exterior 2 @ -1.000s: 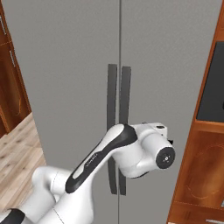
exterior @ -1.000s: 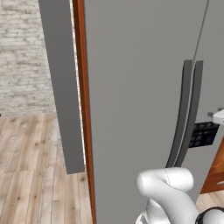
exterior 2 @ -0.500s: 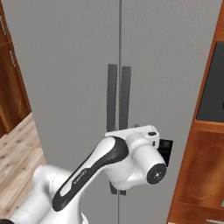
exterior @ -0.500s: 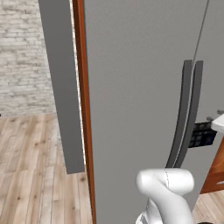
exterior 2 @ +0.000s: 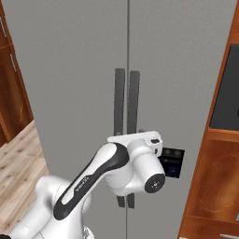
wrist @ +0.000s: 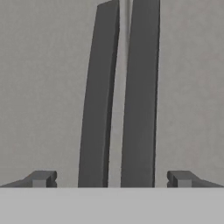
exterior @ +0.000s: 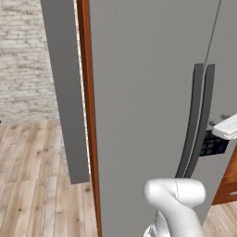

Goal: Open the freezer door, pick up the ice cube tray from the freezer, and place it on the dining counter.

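Note:
Both tall grey fridge doors stand shut, their dark bar handles side by side at the centre seam. The freezer door [exterior 2: 186,70] is the right panel, and its handle [exterior 2: 134,105] runs along its left edge; the same handle [wrist: 140,96] rises in the hand view. My gripper [wrist: 111,179] is open just in front of the doors, with its fingertips [wrist: 41,178] spread wider than the two handles and touching neither. My white hand [exterior 2: 140,140] hovers at the handles' lower half. The freezer's inside and the ice cube tray are hidden behind the shut door. The dining counter is out of view.
Brown wood cabinets with a dark oven panel [exterior 2: 226,93] flank the fridge on the right, and another wood cabinet [exterior 2: 11,84] stands on the left. A grey side panel [exterior: 65,92], a brick wall [exterior: 23,60] and wooden floor [exterior: 32,185] lie further left.
My wrist has sunk and turned, bringing the hand square to the two handles. The doors have not moved and the jaws have stayed wide.

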{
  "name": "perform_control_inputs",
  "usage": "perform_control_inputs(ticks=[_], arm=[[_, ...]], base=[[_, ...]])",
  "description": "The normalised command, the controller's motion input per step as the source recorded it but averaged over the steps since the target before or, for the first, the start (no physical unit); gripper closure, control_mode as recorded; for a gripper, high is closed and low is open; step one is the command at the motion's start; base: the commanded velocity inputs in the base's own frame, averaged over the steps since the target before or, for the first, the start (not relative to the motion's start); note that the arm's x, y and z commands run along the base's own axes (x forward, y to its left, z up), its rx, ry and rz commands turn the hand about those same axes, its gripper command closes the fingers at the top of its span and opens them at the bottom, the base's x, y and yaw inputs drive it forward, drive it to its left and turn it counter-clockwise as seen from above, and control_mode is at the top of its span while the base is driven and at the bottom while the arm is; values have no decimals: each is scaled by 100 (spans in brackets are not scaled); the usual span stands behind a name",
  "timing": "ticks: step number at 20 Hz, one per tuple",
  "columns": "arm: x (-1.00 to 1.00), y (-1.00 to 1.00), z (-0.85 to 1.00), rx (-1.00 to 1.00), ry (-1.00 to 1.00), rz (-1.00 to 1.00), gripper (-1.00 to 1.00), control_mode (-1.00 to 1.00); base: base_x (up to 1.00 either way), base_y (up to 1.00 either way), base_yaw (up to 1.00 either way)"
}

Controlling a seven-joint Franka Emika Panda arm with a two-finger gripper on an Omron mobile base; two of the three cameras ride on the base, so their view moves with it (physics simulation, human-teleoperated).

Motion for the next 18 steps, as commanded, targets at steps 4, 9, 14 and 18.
perform_control_inputs(ticks=[4,9,14,18], arm=[[43,0,0,7,0,0,-100,-100],[42,0,0,8,0,0,-100,-100],[35,-4,0,7,-1,1,-100,-100],[29,-2,-2,4,-2,2,-100,-100]], base=[[0,0,0],[0,0,0],[0,0,0],[0,0,0]])
